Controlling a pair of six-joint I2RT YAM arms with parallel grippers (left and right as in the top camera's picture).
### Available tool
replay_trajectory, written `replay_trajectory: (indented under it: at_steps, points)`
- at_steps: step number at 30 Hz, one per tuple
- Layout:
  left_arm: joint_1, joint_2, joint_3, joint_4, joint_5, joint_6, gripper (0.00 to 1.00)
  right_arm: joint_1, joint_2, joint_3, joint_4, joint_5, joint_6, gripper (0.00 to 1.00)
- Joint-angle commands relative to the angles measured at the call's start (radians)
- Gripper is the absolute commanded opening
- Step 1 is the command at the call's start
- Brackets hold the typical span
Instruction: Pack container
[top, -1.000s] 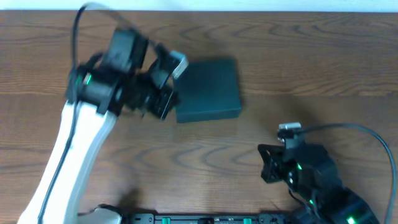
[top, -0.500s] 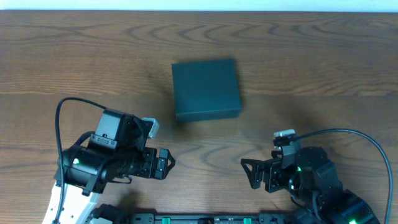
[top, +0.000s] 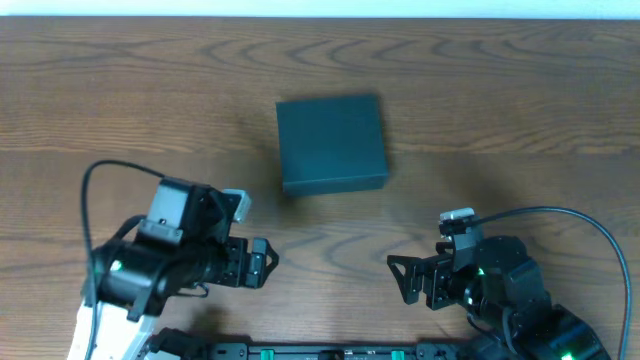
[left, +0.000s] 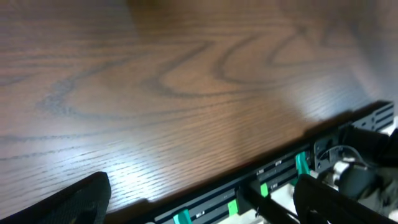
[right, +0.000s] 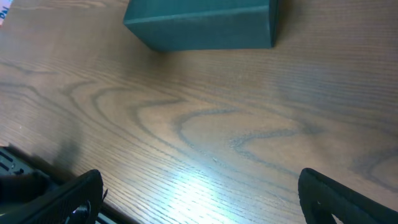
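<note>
Well beyond both empty, wide-open jaws, closed container (top: 331, 140); bare table (top: 520, 120) between

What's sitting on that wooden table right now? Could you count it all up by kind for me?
Dark teal-green square cardboard box, lid shut: 1
Black two-finger robot grippers: 2, the left gripper and the right gripper, both open and holding nothing
Total: 3
</note>
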Motion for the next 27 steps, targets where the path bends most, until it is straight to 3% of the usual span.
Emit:
replay_trajectory:
  at_steps: [1,5,9,17,27]
  points:
    - [0.062,-0.116,-0.002,-0.003,-0.062,-0.007,0.95,-0.008,0.000,0.000,-0.003,-0.005,0.011,0.99]
    - [0.176,-0.308,-0.034,0.069,-0.209,0.013,0.95,-0.008,0.000,0.000,-0.003,-0.005,0.011,0.99]
    - [0.281,-0.526,-0.153,0.199,-0.282,0.126,0.95,-0.008,0.000,0.000,-0.003,-0.005,0.011,0.99]
    - [0.364,-0.755,-0.478,0.397,-0.282,0.080,0.95,-0.008,0.000,0.000,-0.003,-0.005,0.011,0.99]
    - [0.381,-0.893,-0.814,0.674,-0.184,-0.006,0.95,-0.008,0.000,0.000,-0.003,-0.005,0.011,0.99]
